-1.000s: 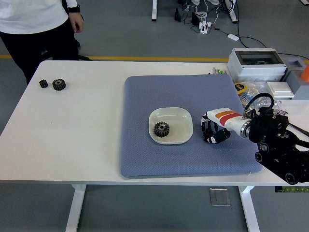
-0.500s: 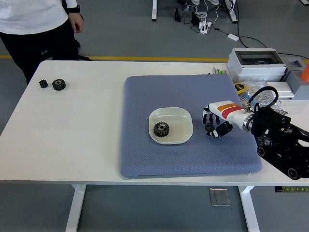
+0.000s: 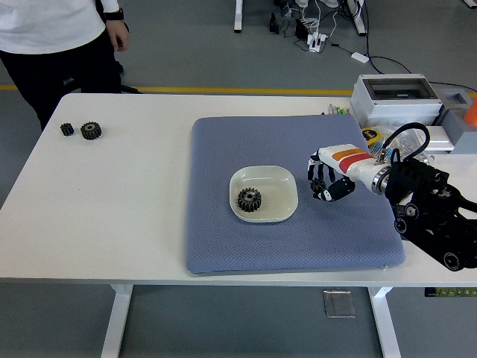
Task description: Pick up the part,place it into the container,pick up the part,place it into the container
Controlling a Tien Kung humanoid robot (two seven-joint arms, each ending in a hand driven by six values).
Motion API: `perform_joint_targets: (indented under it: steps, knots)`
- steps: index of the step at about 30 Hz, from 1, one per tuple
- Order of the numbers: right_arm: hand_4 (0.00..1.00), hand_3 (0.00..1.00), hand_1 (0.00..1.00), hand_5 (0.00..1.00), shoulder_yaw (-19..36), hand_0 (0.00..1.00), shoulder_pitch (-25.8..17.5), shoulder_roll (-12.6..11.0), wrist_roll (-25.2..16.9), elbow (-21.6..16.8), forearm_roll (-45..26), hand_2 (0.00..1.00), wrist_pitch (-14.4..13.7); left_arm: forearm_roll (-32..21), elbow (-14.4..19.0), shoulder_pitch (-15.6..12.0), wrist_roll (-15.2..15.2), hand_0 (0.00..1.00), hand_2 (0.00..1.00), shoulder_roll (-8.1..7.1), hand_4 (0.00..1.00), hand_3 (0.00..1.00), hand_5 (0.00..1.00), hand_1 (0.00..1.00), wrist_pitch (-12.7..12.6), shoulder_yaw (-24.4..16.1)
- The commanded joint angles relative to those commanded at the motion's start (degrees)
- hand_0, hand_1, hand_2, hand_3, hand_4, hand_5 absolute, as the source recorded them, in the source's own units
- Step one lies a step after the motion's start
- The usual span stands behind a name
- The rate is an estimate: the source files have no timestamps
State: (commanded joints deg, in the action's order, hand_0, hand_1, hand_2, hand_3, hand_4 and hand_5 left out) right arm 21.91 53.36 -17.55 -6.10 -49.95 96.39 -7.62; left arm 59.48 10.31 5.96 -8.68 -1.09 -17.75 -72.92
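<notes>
Leftmost, by the far edge of the table (image 3: 112,216): two spare gears (image 3: 91,130) just beside each other, well apart from the work, with a person (image 3: 52,30) standing behind them. No left hand in view.

Further right, on the blue mat (image 3: 223,149): the white container (image 3: 279,179), already holding one part (image 3: 249,198).

Just right of the container, above the mat: the right hand (image 3: 324,183), fingers (image 3: 319,188) curled shut on what looks like the second part, dark and hard to tell from the black fingers.

Likely risks:
- Letting go short of the rim and dropping the piece onto the mat.
- Knocking the container's near wall with the knuckles and shoving it left.
- Releasing too high, so that it bounces off the gear inside and out.
- Losing a loose pinch mid-carry.
</notes>
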Motion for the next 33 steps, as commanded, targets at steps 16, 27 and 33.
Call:
perform_joint_targets:
  steps: [16,27,33]
  knots:
    - [0.829,0.457,0.283,0.024,-2.3,0.176,3.0,8.1,0.8,-1.4,-3.8,0.367,-1.1,-0.8,0.0,0.1,0.4,0.607,0.659,-0.18,0.66,0.559,0.574,0.58,-0.2,0.2]
    - [0.83,0.457,0.282,0.022,-5.5,0.177,5.4,13.8,1.2,4.7,-6.7,0.367,-1.6,-1.4,0.0,0.4,0.4,0.616,0.662,-0.28,0.66,0.561,0.575,0.582,-0.4,0.8]
    - [0.829,0.457,0.284,0.021,-6.4,0.177,5.7,14.8,1.2,6.3,-7.4,0.369,-1.4,-1.5,0.0,0.5,0.4,0.617,0.663,-0.29,0.66,0.56,0.574,0.584,-0.5,0.9]
